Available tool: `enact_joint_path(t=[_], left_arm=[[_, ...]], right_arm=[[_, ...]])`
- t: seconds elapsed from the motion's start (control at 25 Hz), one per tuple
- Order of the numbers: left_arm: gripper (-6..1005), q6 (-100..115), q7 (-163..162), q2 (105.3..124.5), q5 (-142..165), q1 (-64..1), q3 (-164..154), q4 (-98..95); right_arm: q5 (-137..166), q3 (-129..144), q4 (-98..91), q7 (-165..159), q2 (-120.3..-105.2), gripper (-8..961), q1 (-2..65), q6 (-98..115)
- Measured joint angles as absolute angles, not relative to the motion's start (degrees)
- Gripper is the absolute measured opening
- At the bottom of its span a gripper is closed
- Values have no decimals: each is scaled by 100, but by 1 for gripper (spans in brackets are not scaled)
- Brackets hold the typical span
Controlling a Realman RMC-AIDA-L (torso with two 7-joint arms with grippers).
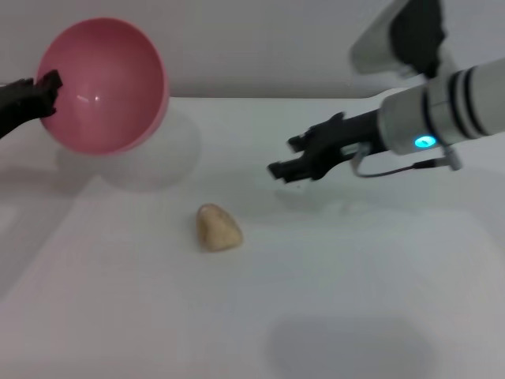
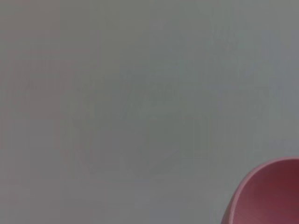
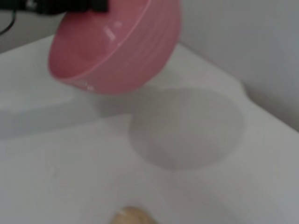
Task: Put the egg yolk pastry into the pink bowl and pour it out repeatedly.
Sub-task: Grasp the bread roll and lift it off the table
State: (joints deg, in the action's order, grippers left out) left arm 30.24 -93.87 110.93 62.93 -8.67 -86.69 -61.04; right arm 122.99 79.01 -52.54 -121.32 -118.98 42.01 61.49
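The pink bowl hangs in the air at the far left, tipped on its side with its empty inside facing me. My left gripper is shut on its rim. From the right wrist view the bowl is tilted above its shadow, with the left gripper at its upper rim. A piece of the bowl shows in the left wrist view. The egg yolk pastry lies on the white table near the middle, also seen as the pastry. My right gripper hovers open, right of and beyond the pastry, holding nothing.
The white table stretches around the pastry, with a pale wall behind its far edge. The bowl's shadow falls on the table below it.
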Motion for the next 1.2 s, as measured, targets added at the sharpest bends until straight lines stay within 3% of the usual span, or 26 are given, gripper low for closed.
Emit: enact_joint_path(t=[0.16, 0.28, 0.8, 1.2], left_arm=[[17, 4352, -10862, 10663, 7357, -1137, -8052, -5629], [18, 5262, -11612, 10559, 8339, -1285, -7494, -5516], [21, 6793, -13396, 11118, 11962, -1488, -5981, -6674], [22, 6942, -13421, 11169, 12058, -1621, -5967, -6900]], right_arm=[[11900, 8362, -4987, -12140, -11904, 567, 4344, 5970], [11770, 8632, -4917, -12140, -11900, 568, 4385, 5939], [10739, 9924, -4690, -12109, -11927, 568, 4465, 5134], [10051, 11185, -4185, -12142, -11964, 565, 4599, 3919]])
